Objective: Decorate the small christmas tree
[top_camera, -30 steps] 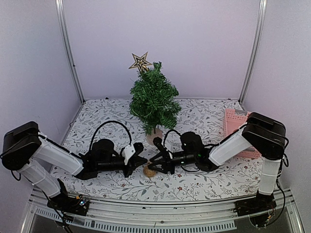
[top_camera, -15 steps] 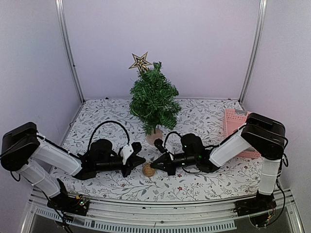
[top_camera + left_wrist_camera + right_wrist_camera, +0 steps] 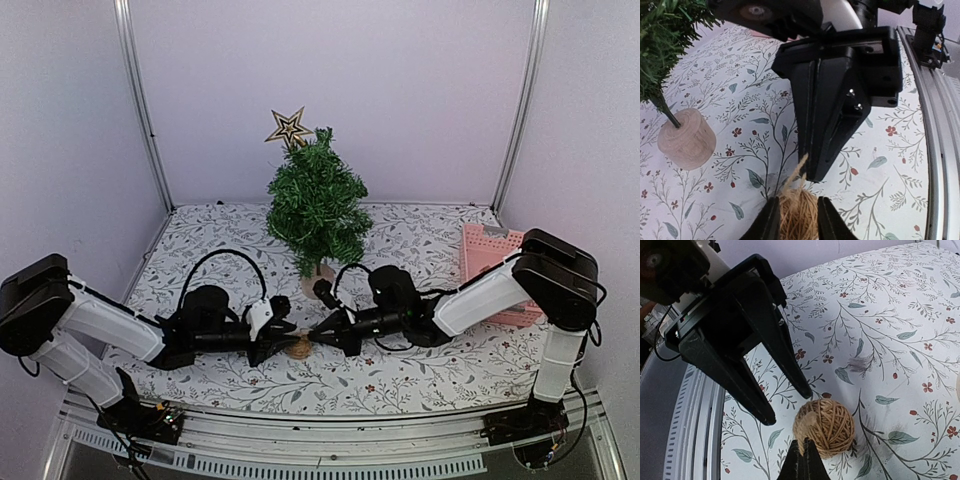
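Observation:
The small christmas tree (image 3: 316, 205) stands at the middle back on a wood disc base (image 3: 687, 140), with a gold star (image 3: 288, 127) at its top left. A twine ball ornament (image 3: 299, 347) lies on the floral cloth in front of it. My left gripper (image 3: 284, 338) is open, its fingers (image 3: 769, 222) on either side of the ball (image 3: 798, 215). My right gripper (image 3: 318, 334) faces it from the right, jaws pressed together (image 3: 802, 460) at the ball's (image 3: 825, 427) near edge, pinching its string loop (image 3: 801, 167).
A pink perforated tray (image 3: 493, 258) lies at the right edge of the table. A metal rail (image 3: 940, 150) runs along the near table edge. Both arms lie low, meeting at the middle front.
My left gripper has opened a little beside the twine ball. My right gripper has dropped its fingertips onto the ball from the other side. The ball has barely moved.

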### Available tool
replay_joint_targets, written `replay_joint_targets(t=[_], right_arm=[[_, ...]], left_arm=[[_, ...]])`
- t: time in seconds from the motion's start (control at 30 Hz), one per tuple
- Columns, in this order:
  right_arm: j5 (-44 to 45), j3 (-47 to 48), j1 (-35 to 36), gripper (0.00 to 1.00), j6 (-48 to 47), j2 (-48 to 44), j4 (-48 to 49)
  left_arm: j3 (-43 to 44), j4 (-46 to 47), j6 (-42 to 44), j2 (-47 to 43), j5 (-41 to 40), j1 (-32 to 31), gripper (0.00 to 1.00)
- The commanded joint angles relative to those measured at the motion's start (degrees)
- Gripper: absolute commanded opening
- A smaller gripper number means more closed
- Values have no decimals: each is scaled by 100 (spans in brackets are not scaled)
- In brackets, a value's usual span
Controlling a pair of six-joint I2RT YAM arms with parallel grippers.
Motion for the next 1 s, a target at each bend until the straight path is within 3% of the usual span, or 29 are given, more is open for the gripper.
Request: replay_joint_targets(t=[0.0,0.2,0.47,0.8,0.97], right_arm=[[-34,306,40,0,-311,-167,-542],[-36,489,49,0,-861,-200,-1007],[69,584,101,0,-1230,-218,-1254],[80,595,110,0,-1274,-241,-1272],[80,563,112,0,-1273,-271,-1275]], left_arm=[[125,-406,404,-179,615,137,37],[219,-660,700,-242,707,233,48],[640,-1146,1013,74,1549,555,45],[1090,-1382,1044,680,1974,748,25],[1156,-1408,1075,791,2120,886,7]])
